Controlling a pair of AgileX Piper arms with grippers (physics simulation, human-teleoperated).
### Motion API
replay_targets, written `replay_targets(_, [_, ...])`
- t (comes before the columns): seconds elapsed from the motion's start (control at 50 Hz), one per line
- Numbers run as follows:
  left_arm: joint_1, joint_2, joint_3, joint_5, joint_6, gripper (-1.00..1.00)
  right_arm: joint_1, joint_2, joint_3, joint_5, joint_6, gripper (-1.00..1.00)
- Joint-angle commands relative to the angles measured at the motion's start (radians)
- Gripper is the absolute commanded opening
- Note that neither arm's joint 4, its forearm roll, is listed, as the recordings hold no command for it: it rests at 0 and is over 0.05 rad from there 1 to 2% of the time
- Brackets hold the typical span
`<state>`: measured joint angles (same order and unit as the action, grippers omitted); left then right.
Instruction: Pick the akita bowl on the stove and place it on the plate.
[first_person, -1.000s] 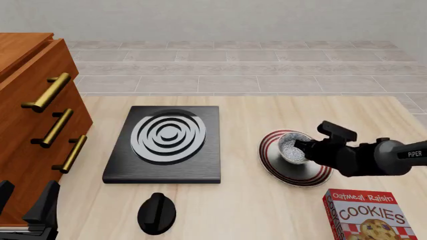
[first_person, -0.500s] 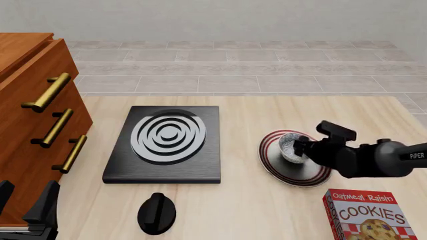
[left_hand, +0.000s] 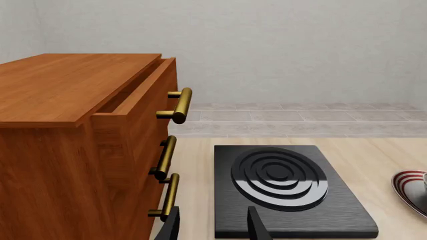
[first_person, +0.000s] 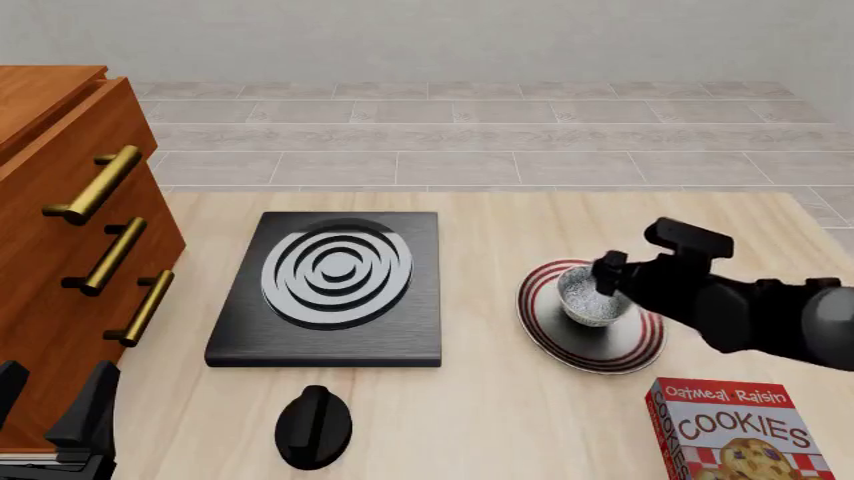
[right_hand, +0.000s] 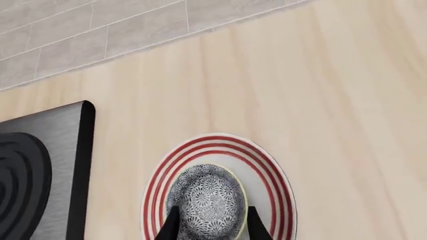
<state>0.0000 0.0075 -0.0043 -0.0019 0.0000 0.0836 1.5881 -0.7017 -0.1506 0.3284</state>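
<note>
The akita bowl (first_person: 589, 297) stands upright on the plate (first_person: 631, 350), a white disc with red rings right of the stove (first_person: 334, 290). My right gripper (first_person: 609, 279) hovers just above and behind the bowl, open, holding nothing. In the right wrist view its fingertips (right_hand: 171, 226) flank the speckled bowl (right_hand: 207, 200) from above, with the plate rim (right_hand: 270, 175) around it and the stove's edge (right_hand: 40, 150) beside. My left gripper (first_person: 51, 415) rests open at the near left corner. The left wrist view looks past its gripper (left_hand: 213, 226) at the bare stove (left_hand: 287, 185).
A wooden drawer cabinet (first_person: 67, 240) with brass handles fills the left side. A black round knob (first_person: 314, 425) lies in front of the stove. A cookie box (first_person: 741, 430) sits at the near right, close below the right arm.
The right gripper has let go of the bowl and lifted up and back from it. The bowl, tilted before, now sits level on the plate. The left arm has not moved.
</note>
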Motion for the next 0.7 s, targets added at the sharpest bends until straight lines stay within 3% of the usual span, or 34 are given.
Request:
replay_targets(0.02, [0.0, 0.0, 0.0, 0.0, 0.0, 1.0, -0.006, -0.072, 0.018, 0.031, -0.014, 1.0])
replay_targets(0.5, [0.0, 0.0, 0.0, 0.0, 0.0, 1.0, 0.048, -0.204, 0.04, 0.099, -0.005, 1.0])
replay_targets(0.7, [0.0, 0.0, 0.0, 0.0, 0.0, 1.0, 0.075, -0.204, 0.048, 0.078, 0.018, 1.0])
